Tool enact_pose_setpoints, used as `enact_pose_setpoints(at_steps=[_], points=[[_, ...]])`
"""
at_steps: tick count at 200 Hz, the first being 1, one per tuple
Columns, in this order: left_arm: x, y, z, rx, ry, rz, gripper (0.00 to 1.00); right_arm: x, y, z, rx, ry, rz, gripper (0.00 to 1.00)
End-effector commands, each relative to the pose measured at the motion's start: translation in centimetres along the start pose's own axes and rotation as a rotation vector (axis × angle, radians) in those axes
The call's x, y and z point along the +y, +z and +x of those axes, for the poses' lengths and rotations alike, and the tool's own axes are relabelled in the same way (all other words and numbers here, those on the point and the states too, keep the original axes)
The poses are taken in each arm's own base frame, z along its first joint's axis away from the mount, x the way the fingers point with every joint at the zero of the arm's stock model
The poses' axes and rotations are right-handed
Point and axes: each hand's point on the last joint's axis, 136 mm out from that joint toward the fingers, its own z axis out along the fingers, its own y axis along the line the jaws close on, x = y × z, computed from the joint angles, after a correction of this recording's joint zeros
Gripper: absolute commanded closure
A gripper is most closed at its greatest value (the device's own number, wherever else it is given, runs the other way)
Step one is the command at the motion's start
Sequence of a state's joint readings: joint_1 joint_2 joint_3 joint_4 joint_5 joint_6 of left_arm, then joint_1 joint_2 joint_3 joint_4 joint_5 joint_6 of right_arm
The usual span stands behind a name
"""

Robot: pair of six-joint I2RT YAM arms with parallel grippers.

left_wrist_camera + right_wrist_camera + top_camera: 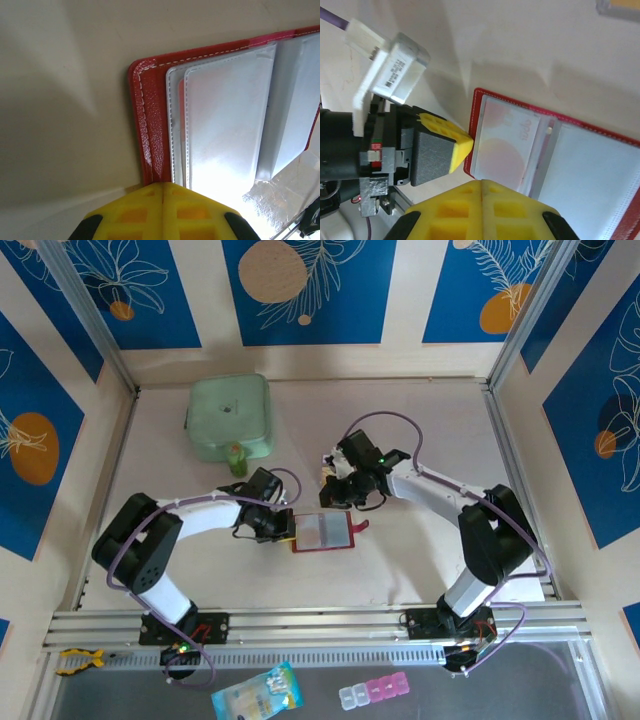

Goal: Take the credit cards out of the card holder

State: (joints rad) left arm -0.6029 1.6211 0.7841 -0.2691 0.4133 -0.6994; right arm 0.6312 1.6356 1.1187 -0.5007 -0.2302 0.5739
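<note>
Open flat on the table (420, 440) right at the tips of the closed left gripper (284, 527), closed right gripper (337, 500) just beyond: dark red card holder (323, 532), a whitish red-marked card (505, 145) in one clear sleeve.

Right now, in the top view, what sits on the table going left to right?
Mint-green pouch → left gripper, shut, at the holder's left edge → card holder, lying open with its clear sleeves up.

Left tool (283, 527) closed, right tool (337, 492) closed, left arm (200, 512) and right arm (437, 490) bent inward
</note>
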Motion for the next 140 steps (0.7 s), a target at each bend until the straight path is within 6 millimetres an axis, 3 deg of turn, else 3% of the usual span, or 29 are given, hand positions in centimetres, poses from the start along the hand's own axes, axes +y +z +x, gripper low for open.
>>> enact_pose_setpoints(at_steps=[1, 54, 140], points=[[0.9, 0.4, 0.2, 0.005, 0.000, -0.017, 0.99, 0.0, 1.3, 1.4, 0.052, 0.056, -0.010, 0.91], [1.2, 0.6, 0.5, 0.009, -0.007, -0.015, 0.99, -0.1, 3.5, 2.6, 0.106, 0.124, 0.014, 0.78], [1.3, 0.5, 0.5, 0.007, -0.006, -0.014, 0.99, -0.4, 6.4, 3.4, 0.172, 0.156, 0.036, 0.81]])
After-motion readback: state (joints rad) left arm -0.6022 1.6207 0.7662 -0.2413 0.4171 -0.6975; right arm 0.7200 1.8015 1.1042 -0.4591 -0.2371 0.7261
